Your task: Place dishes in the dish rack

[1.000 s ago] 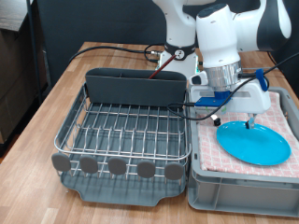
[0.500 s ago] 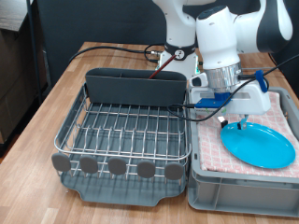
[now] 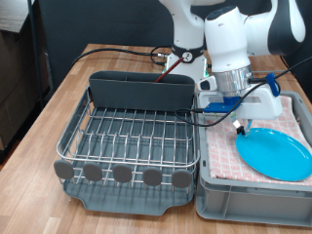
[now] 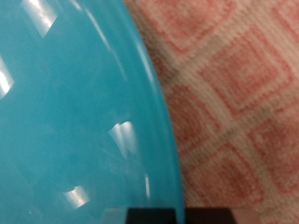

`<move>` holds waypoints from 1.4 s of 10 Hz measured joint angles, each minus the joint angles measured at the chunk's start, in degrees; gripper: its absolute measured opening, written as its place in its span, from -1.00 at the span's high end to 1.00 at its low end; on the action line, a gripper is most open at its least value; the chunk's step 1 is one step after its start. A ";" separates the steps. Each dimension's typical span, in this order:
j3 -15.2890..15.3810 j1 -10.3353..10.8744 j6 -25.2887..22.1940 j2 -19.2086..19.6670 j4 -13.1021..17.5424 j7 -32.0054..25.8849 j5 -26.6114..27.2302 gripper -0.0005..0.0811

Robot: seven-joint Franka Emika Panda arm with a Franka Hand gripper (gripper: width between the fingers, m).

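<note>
End effector point(image 3: 241, 126) points down at blue plate's point(image 3: 275, 154) rim.

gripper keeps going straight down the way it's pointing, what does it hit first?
Most likely the light-blue plate: the gripper points down at its edge on the exterior view's left, and the wrist view shows the plate's rim over the pink checkered cloth. Depth is unclear; it could clip the cloth.

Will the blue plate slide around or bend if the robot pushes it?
The blue plate looks glossy, with bright glints in the wrist view, so it is probably stiff and slippery to grip. It lies on the checkered cloth, which may hinder sliding. Being flat, it seems unlikely to roll or tip.
</note>
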 joint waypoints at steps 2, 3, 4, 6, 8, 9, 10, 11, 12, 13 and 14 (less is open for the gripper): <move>-0.43 0.23 0.23 0.00 -0.02 1.17 -1.54 0.93; -1.38 0.75 0.23 -0.03 -0.13 3.94 -4.82 0.93; -2.78 1.66 0.20 -0.14 -0.36 7.90 -9.12 0.93; -7.01 4.48 -0.79 -1.17 -1.22 17.59 -19.48 0.93; -11.24 6.93 -2.73 -3.43 -2.41 26.57 -29.60 0.93; -12.34 7.28 -3.68 -4.77 -2.99 29.11 -32.76 0.94; -12.99 7.29 -4.50 -5.99 -3.46 30.51 -34.81 0.94; -13.63 7.29 -5.65 -6.99 -3.74 31.79 -36.89 0.94; -14.36 7.29 -6.87 -7.89 -3.96 33.60 -39.69 0.94; -15.10 7.28 -8.20 -8.81 -4.18 35.88 -42.87 0.94; -15.71 7.28 -9.45 -9.74 -4.36 38.08 -45.81 0.94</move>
